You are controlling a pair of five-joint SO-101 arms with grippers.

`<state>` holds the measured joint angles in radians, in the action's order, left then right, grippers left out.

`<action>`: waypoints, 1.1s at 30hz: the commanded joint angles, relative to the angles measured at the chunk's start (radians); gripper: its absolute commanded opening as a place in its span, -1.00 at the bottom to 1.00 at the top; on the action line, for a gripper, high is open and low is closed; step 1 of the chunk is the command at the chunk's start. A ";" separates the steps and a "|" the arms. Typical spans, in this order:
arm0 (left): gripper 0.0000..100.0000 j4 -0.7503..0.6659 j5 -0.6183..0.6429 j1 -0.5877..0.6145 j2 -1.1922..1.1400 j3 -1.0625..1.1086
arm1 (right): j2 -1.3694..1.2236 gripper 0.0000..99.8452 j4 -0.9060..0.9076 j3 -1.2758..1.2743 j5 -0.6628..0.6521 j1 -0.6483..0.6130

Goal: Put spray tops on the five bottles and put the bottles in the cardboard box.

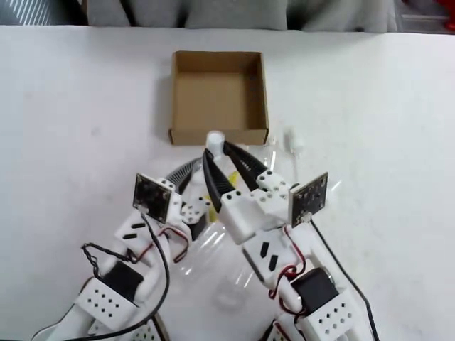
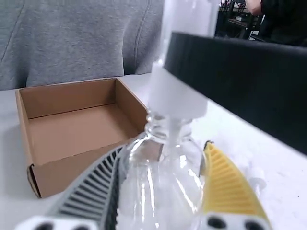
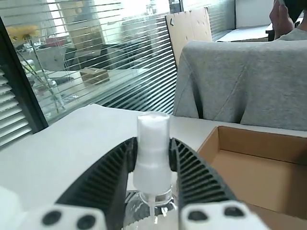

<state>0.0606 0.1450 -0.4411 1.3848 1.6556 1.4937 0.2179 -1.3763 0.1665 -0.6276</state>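
Left wrist view shows the left claw (image 2: 163, 160) clamped on the clear bottle (image 2: 160, 194), upright on the worktop (image 1: 370, 106) just before the box (image 2: 72, 167), while the right claw (image 3: 153, 146) pinches a spray top (image 3: 152, 160) at its neck.

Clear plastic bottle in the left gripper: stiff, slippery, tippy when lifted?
Likely light: the clear plastic bottle looks empty. Its see-through walls may flex under the left gripper. Smooth sides probably slip; the white spray top could make it top-heavy.

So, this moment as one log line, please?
left claw: shut on bottle | right claw: shut on spray top, over neck | cardboard box: bottle outside
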 commanded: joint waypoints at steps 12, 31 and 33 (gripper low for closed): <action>-0.95 -0.031 -0.006 0.010 0.024 -0.017 | 0.010 -0.96 -0.142 -0.046 0.005 0.038; -0.95 -0.031 -0.005 0.008 0.024 -0.018 | 0.012 -0.96 -0.157 -0.100 0.008 -0.004; -0.95 -0.031 -0.005 0.008 0.024 -0.018 | 0.010 -0.96 -0.157 -0.100 0.009 -0.004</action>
<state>0.0606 0.1450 -0.4411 1.3848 1.6556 1.5106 0.0783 -1.4853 0.1695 -0.6199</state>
